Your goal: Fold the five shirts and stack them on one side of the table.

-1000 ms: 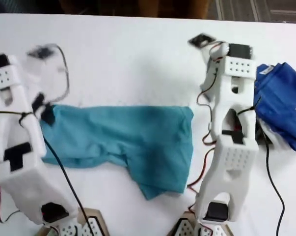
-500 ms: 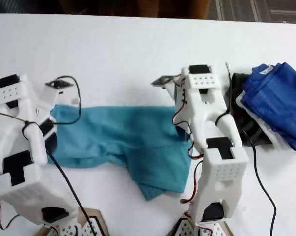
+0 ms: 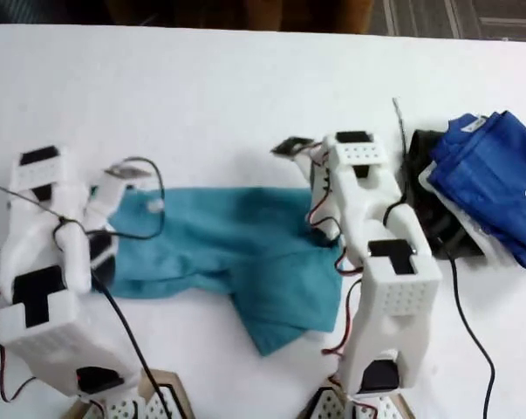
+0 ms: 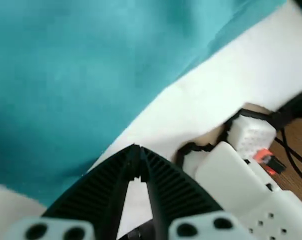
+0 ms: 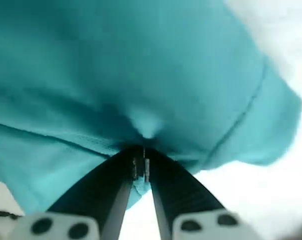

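White tabletop [image 3: 201,96] stretched beneath two robot arms, with a teal shirt [image 3: 236,244] spread across its middle, its long side running from one arm to the other and a loose flap trailing toward the arms' bases. At the table's right edge sat a stack of folded shirts [image 3: 494,183], a blue one on top, beyond the right arm [image 3: 393,271]. That arm stood over the teal shirt's right end, and the left arm [image 3: 40,279] stood over its left end. The right gripper [image 5: 139,167] was clamped on the teal cloth, which puckered just past its tips. The left gripper [image 4: 138,162] was closed at the cloth's edge; no cloth lay between its jaws. The fold in hand appeared to call for both ends lifted level and carried over together, the cloth kept taut between them, so the flap would tuck in without a crease.
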